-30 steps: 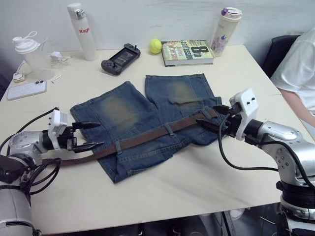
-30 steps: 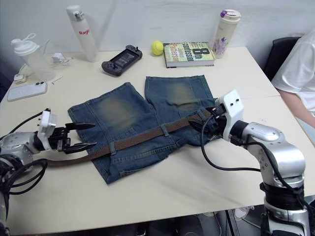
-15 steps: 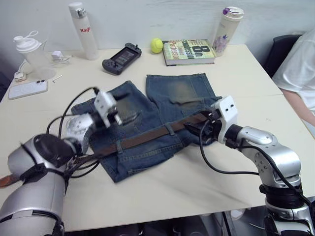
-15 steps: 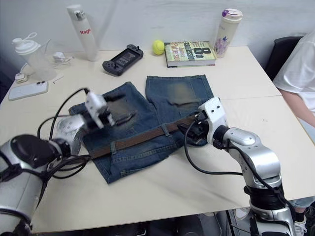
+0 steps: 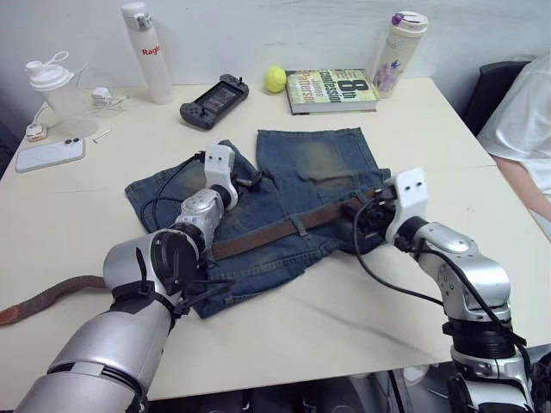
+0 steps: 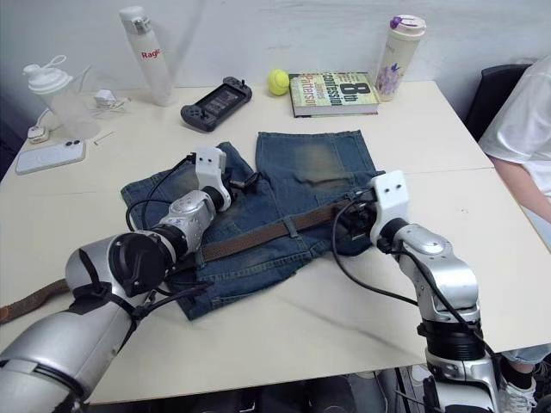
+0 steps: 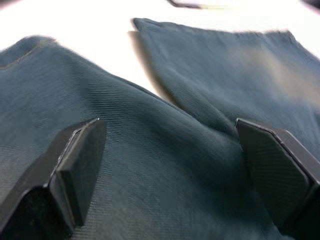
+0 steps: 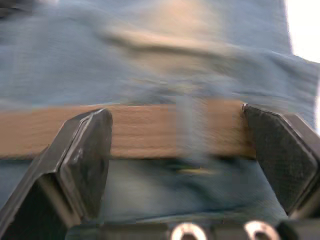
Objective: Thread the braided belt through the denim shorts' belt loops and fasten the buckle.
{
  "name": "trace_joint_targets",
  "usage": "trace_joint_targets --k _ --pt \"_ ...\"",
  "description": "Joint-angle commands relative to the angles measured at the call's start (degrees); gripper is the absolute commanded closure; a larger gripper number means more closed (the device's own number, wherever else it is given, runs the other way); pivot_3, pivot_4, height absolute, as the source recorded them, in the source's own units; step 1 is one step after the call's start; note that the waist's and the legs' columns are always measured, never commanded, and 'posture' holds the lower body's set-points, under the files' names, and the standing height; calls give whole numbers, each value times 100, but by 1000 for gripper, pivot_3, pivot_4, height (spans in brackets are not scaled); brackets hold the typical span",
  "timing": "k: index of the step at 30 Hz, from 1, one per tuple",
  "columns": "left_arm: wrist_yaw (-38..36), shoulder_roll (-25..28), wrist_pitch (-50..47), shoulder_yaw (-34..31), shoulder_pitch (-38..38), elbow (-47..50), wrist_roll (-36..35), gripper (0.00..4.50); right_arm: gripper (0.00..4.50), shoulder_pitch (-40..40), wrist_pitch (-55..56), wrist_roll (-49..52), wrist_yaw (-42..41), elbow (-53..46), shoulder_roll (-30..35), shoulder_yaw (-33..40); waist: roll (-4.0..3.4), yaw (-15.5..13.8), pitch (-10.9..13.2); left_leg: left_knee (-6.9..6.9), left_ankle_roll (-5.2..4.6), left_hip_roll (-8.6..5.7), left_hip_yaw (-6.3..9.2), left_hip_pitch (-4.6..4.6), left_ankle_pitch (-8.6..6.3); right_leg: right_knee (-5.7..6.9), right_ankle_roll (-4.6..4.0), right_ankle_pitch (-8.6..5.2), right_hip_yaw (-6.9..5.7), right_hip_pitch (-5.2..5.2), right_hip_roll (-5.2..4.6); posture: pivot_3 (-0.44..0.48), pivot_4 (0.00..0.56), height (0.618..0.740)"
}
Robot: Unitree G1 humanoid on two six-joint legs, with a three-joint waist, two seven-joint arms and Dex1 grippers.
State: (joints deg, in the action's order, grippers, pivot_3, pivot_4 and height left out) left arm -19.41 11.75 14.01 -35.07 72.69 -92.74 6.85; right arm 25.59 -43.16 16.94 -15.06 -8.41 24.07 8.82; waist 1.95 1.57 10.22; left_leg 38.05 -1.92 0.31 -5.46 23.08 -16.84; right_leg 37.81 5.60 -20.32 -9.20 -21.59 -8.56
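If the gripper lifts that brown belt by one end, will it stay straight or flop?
The braided belt would probably flop: its free end curves loosely across the table toward the left edge. It likely drags on the denim shorts too, since it passes under a belt loop. It looks light for its length.

On table (image 5: 430, 112): 1 denim shorts (image 5: 318, 163), 1 braided belt (image 5: 267, 237), 3 bottles (image 5: 146, 52), 1 book (image 5: 331, 90), 1 tennis ball (image 5: 274, 79), 1 game handheld (image 5: 213, 101), 1 phone (image 5: 49, 155).
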Motion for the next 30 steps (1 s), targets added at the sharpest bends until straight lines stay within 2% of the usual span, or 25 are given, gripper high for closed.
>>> trace_joint_targets --k 1,3,4,6,10,13,18,20,24,28,30 --pt "-1259 -597 -1409 687 -1169 3236 -799 0 40 216 374 -41 302 175 -120 402 -13 6 0 -2 0 0 1 2 0 -6 0 0 -1 0 1 0 150 740" --pt "-2079 -840 -2992 1349 -2595 6443 -1695 0 40 215 484 78 275 224 -214 507 -33 84 8 0 -1 1 0 -3 1 -5 0 0 15 5 5 0 150 740" --pt "-2350 -742 -3592 1635 -3173 7609 -2038 0 40 172 531 169 147 152 -243 512 -44 111 16 -4 0 7 0 -3 1 -9 0 0 31 4 11 0 150 740" --pt "-2534 -413 -4275 1939 -3880 8940 -2388 0 40 93 565 317 -72 -6 -251 499 -60 131 26 -4 4 19 8 2 3 -12 -1 0 51 2 30 0 150 740" --pt "-3038 600 -4931 2134 -4846 10489 -2889 0 40 -216 642 586 -804 -387 20 342 -75 39 29 -6 35 46 23 1 21 -13 -8 -1 136 5 88 0 150 740" --pt "-3274 1188 -5118 2348 -5156 10920 -3104 0 40 -354 673 702 -1311 -477 282 204 -93 -42 26 -6 35 46 17 -21 21 -15 -12 0 173 24 93 0 150 740" --pt "-3820 2025 -4442 3060 -5680 11076 -2729 0 40 -517 997 165 -2404 -395 1431 -541 -95 -175 27 1 22 36 19 -22 14 -32 -9 4 188 36 89 0 150 740" --pt "-3905 2205 -4151 3249 -5813 11061 -2633 0 40 -534 1090 118 -2608 -328 1664 -646 -95 -163 27 -3 20 36 17 -21 12 -39 -9 5 190 36 90 0 150 740" --pt "-4247 2538 -3804 3530 -6127 11151 -2658 0 40 -637 1656 -537 -3351 -128 2654 -1132 -97 -154 28 -1 21 42 16 -20 13 -40 -11 6 189 34 90 0 150 740" --pt "-4365 2959 -3102 3866 -6320 11023 -2107 0 40 -724 2171 -1054 -3761 144 3278 -1422 -97 -158 28 -1 21 43 15 -20 13 -64 -12 6 188 34 86 0 150 740" --pt "-4271 3110 -2764 3995 -6286 10825 -1768 0 40 -651 2441 -1387 -3725 414 3341 -1600 -97 -157 28 -1 21 45 15 -20 12 -71 -15 8 187 36 86 0 150 740"
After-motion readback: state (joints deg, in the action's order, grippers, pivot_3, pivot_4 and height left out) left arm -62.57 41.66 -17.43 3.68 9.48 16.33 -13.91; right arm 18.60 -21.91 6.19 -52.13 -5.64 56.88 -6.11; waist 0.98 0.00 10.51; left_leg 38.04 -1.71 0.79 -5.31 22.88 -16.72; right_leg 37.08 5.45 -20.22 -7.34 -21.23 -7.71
